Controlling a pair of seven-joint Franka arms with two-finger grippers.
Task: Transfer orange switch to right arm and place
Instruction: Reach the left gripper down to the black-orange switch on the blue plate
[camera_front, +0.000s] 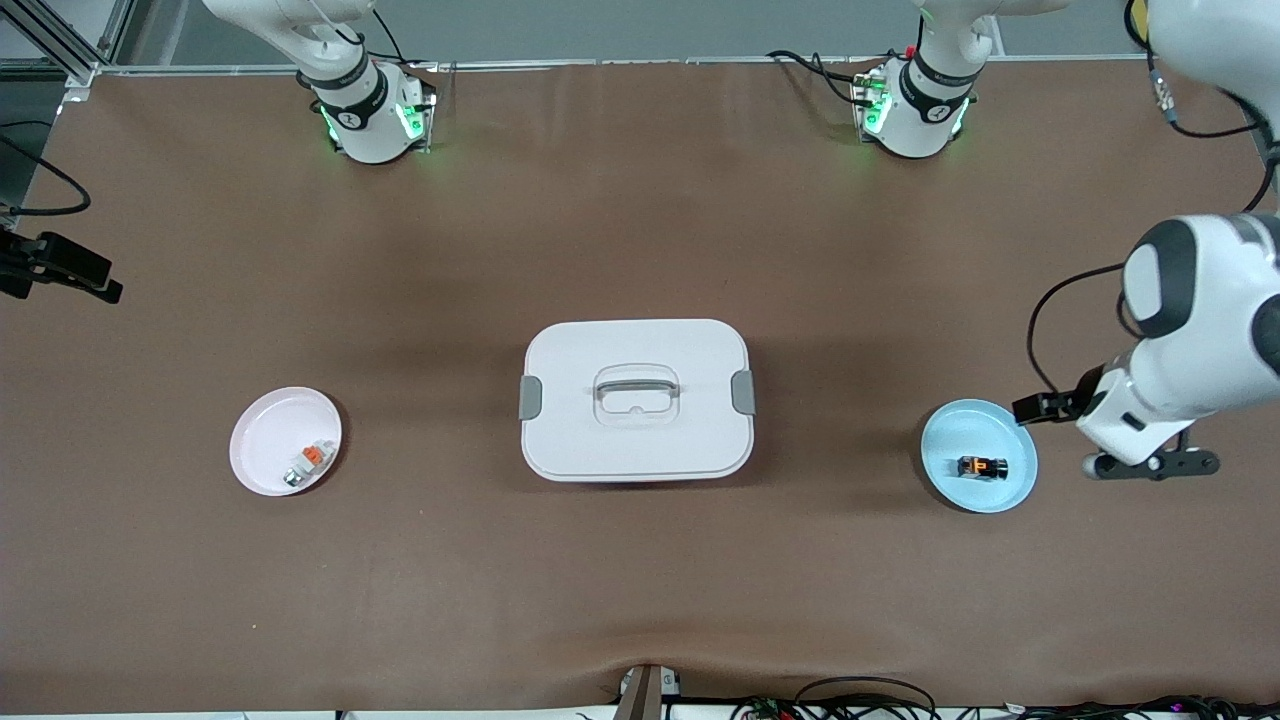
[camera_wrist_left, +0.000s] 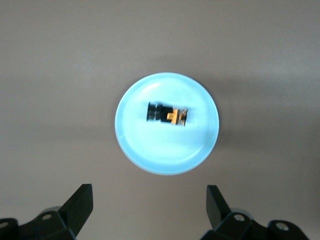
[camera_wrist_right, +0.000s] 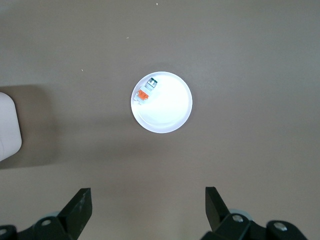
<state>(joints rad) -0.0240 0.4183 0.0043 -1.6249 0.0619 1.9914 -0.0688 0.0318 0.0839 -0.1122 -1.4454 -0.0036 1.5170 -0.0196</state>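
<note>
On the blue plate (camera_front: 945, 435) at the left arm's end lies the orange switch (camera_front: 982, 467), small, light, hard; best pinched across its short black sides. Left gripper (camera_wrist_left: 150, 210) hovers above, fingers spread, empty. Right gripper (camera_wrist_right: 148, 210) waits, fingers spread.

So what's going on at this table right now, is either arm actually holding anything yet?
Neither arm holds anything yet. The orange switch lies in the blue plate toward the left arm's end of the table. The left gripper hangs open beside that plate, not touching the switch. The right gripper is open, well away from the pink plate, which holds a whitish-grey piece. A closed white box sits between the plates.
</note>
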